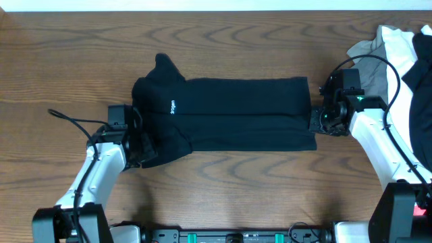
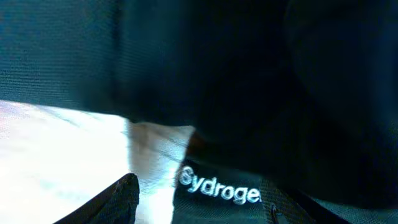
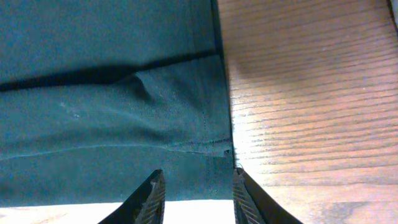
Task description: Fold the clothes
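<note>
A large black garment [image 1: 236, 115] of the clothes lies folded into a long band across the middle of the table, with small white lettering [image 1: 172, 106] near its left end. My left gripper [image 1: 138, 142] sits at that left end. In the left wrist view it [image 2: 208, 205] is open, its fingers [image 2: 121, 199] wide apart over the lettered fabric [image 2: 221, 190]. My right gripper [image 1: 316, 121] is at the garment's right end. In the right wrist view it [image 3: 198, 199] is open, and the flat hem corner [image 3: 205, 149] lies just ahead of its fingertips.
A pile of other clothes [image 1: 398, 54], white, grey and black, sits at the back right corner, behind my right arm. Bare wooden table [image 1: 223, 182] runs along the front, between the two arm bases.
</note>
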Robot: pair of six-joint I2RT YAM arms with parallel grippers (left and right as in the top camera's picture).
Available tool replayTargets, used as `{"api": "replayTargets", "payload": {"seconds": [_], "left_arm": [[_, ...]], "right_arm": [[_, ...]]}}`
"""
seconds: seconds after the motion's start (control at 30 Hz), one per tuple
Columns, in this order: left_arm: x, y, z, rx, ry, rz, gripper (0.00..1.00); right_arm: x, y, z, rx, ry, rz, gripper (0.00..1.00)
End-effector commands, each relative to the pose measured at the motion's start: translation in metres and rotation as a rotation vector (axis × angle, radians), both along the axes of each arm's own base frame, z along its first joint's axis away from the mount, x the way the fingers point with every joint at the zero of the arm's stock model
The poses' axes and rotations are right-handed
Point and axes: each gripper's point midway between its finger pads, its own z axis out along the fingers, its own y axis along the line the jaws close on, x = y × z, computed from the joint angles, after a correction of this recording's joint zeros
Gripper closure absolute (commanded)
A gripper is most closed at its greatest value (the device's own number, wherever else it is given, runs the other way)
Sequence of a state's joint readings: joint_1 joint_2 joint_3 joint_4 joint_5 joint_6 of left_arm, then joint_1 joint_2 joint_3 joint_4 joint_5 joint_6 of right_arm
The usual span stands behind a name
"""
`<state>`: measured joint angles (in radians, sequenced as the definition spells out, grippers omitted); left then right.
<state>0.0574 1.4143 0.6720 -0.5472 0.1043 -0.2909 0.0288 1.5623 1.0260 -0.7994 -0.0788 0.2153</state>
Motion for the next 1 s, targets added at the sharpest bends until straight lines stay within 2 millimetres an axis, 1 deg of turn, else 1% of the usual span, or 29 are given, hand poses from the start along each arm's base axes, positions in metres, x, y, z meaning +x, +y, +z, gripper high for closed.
{"api": "replayTargets", "payload": {"seconds": [0.0, 0.1, 0.17, 0.2, 0.3, 0.37, 0.4, 0.5, 0.63, 0.7, 0.77, 0.8, 0.83, 0.87, 0.97], "left_arm": [[-0.002, -0.012, -0.006, -0.074, 0.004, -0.014, 0.36], [-0.002, -0.016, -0.006, -0.096, 0.002, -0.018, 0.37], [-0.002, -0.016, -0.006, -0.096, 0.002, -0.018, 0.43], [-0.002, -0.016, -0.006, -0.096, 0.002, -0.018, 0.48], [-0.002, -0.016, -0.006, -0.096, 0.002, -0.018, 0.74], [-0.003, -0.016, -0.006, -0.096, 0.005, -0.018, 0.81], [-0.003, -0.016, -0.006, -0.096, 0.007, -0.018, 0.94], [-0.006, -0.017, -0.006, -0.098, 0.017, -0.018, 0.94], [-0.002, -0.029, 0.002, -0.168, -0.010, -0.035, 0.94], [0.001, -0.029, 0.007, -0.165, -0.032, -0.039, 0.94], [0.002, -0.024, 0.011, -0.135, -0.053, -0.035, 0.94], [0.003, -0.019, 0.013, -0.109, -0.060, -0.029, 0.85], [0.003, -0.016, 0.014, -0.088, -0.064, -0.025, 0.66], [0.002, -0.010, 0.015, -0.058, -0.064, -0.018, 0.59], [-0.003, -0.003, 0.016, -0.016, -0.051, -0.008, 0.58]], "right_arm": [[0.001, 0.004, 0.001, 0.003, -0.003, 0.028, 0.66], [0.001, 0.004, 0.001, 0.003, 0.000, 0.028, 0.66], [0.000, 0.004, 0.001, 0.003, 0.001, 0.028, 0.66], [0.000, 0.004, 0.001, 0.003, 0.002, 0.028, 0.66], [0.000, 0.004, 0.001, 0.003, 0.004, 0.028, 0.66], [0.000, 0.004, 0.001, 0.003, 0.004, 0.028, 0.66], [-0.001, 0.004, 0.001, 0.003, 0.005, 0.028, 0.66], [-0.002, 0.004, 0.000, 0.002, 0.012, 0.028, 0.66], [-0.003, 0.003, 0.000, -0.002, 0.015, 0.031, 0.65], [-0.003, 0.003, 0.000, -0.002, 0.015, 0.031, 0.65], [-0.004, 0.003, 0.000, -0.002, 0.017, 0.031, 0.65], [-0.004, 0.003, 0.000, -0.002, 0.019, 0.031, 0.65], [-0.004, 0.003, 0.000, -0.003, 0.019, 0.032, 0.65], [-0.004, 0.003, 0.000, -0.007, 0.018, 0.038, 0.65], [-0.004, 0.002, 0.000, -0.007, 0.018, 0.038, 0.65]]}}
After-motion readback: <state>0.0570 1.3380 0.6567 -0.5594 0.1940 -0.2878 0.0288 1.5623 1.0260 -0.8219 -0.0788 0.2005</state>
